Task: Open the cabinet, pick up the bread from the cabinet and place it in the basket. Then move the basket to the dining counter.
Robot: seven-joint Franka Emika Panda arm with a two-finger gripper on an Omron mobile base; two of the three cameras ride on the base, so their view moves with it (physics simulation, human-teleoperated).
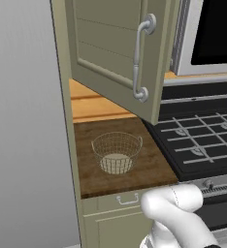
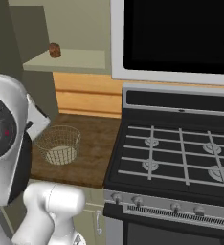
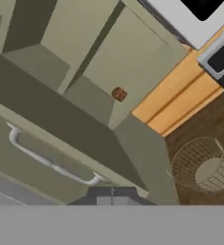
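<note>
The pincer [image 3: 112,198] was closed on nothing, poised just off the swung-out cabinet door [image 1: 113,53] and its silver bar handle [image 3: 51,162]. Beyond it, the wire basket [image 1: 117,152] stood empty near the middle of the short wooden counter [image 1: 149,169], beside the stove [image 2: 181,153]. Farthest back, the bread [image 2: 54,50] lay on the cabinet shelf [image 2: 75,60], toward its back left. With the door open, the next move appeared to be reaching in, pincer opened, to take the bread. The open door overhung the counter, narrowing the approach.
</note>
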